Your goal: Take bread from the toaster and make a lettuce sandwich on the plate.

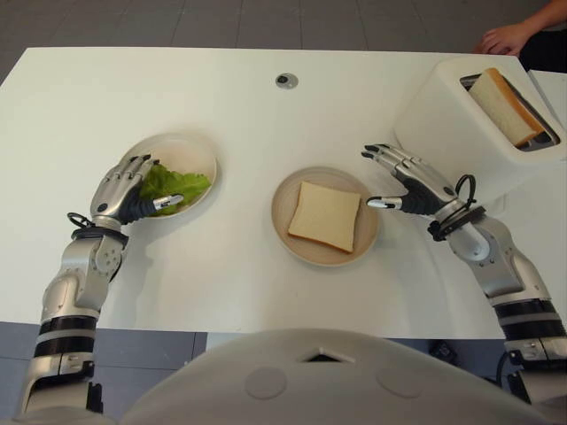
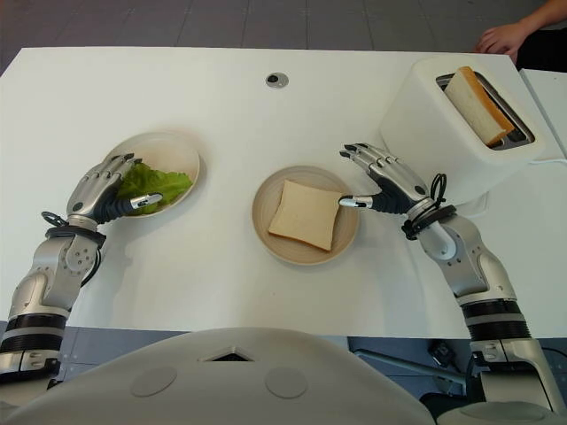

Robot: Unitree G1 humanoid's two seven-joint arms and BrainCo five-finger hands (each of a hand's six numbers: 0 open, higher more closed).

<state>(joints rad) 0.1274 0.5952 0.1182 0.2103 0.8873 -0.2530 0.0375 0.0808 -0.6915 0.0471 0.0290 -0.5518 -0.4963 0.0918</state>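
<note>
A white toaster stands at the back right with one slice of bread sticking up from its slot. Another bread slice lies flat on the beige plate at the table's middle. My right hand hovers between the plate's right rim and the toaster, fingers spread and holding nothing. Green lettuce lies in a pale bowl on the left. My left hand is at the bowl's left side, with fingers above and thumb below the lettuce's left end, not closed on it.
A small round grommet sits in the tabletop at the back centre. A person's hand rests at the far right edge behind the toaster. A second white surface adjoins the table on the right.
</note>
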